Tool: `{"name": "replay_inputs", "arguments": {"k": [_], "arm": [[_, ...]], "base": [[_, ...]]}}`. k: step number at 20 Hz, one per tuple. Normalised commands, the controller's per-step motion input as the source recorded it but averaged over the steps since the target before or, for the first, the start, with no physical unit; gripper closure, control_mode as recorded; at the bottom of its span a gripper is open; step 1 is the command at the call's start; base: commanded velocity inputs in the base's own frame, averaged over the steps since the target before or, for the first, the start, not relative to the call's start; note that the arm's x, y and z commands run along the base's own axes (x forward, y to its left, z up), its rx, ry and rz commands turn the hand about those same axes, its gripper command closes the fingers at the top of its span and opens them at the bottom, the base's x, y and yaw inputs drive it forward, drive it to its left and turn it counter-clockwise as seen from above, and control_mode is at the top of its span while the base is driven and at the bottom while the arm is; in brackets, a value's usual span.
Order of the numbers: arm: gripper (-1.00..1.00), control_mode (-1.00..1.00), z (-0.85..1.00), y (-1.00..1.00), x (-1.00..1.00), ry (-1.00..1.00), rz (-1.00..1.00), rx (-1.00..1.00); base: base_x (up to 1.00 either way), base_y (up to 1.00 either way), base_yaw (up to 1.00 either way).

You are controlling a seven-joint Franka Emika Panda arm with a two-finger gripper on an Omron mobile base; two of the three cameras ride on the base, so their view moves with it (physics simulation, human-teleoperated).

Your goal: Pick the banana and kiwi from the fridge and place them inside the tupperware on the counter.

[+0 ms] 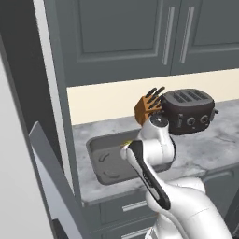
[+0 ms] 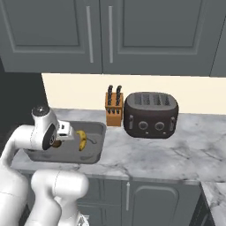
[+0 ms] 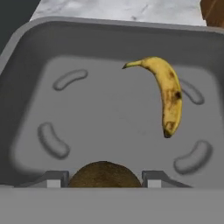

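My gripper is shut on the kiwi, an olive-brown ball wedged between the two finger tips. It hangs low over the near end of the tupperware, a dark grey container on the counter. The banana lies loose on the tupperware's floor, yellow with brown spots. In the right base view the gripper reaches over the tupperware, with the banana just right of it. A grey fridge door stands open at the left.
A black toaster and a wooden knife block stand against the back wall, right of the tupperware. Dark grey cabinets hang above. A tall dark panel borders the counter on the left.
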Motion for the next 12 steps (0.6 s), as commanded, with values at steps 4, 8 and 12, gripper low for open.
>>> {"name": "replay_inputs", "arguments": {"k": [4, 8, 12], "arm": [[1.00, -1.00, -0.28, 0.27, 0.93, 0.05, 0.00, 0.00], [1.00, -1.00, -0.33, 0.25, 0.72, 0.04, 0.00, 0.00], [1.00, -1.00, -0.37, 0.22, 0.59, 0.08, 0.00, 0.00]], "base": [[0.00, 0.00, 0.00], [0.00, 0.00, 0.00], [0.00, 0.00, 0.00]]}}
